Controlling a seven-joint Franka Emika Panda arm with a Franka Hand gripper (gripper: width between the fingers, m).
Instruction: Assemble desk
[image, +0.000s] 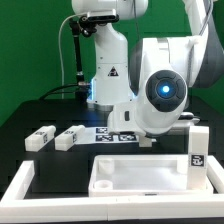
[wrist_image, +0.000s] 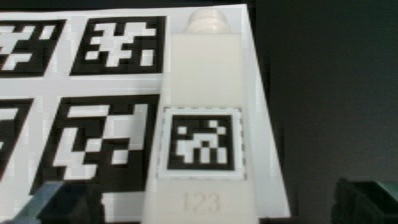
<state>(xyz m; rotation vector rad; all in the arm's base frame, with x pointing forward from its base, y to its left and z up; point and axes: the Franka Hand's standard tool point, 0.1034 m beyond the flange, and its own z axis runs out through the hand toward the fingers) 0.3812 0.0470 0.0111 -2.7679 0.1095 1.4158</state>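
Exterior view, left to right: toward the left edge of the black table (image: 60, 165) lie two short square white plastic legs, the outer leg (image: 40, 137) and the inner leg (image: 68, 139), side by side. Next comes the thin flat white marker board (image: 112, 134), then the large white rimmed rectangular tabletop panel (image: 140, 185) by the front edge, an upright tagged leg (image: 198, 148) at its near right corner. Wrist view: a further white leg (wrist_image: 210, 110) lies along the marker board's edge, and the two-finger gripper (wrist_image: 210, 205) has its jaws spread wide, a dark fingertip (wrist_image: 50, 205) each side, clear of it.
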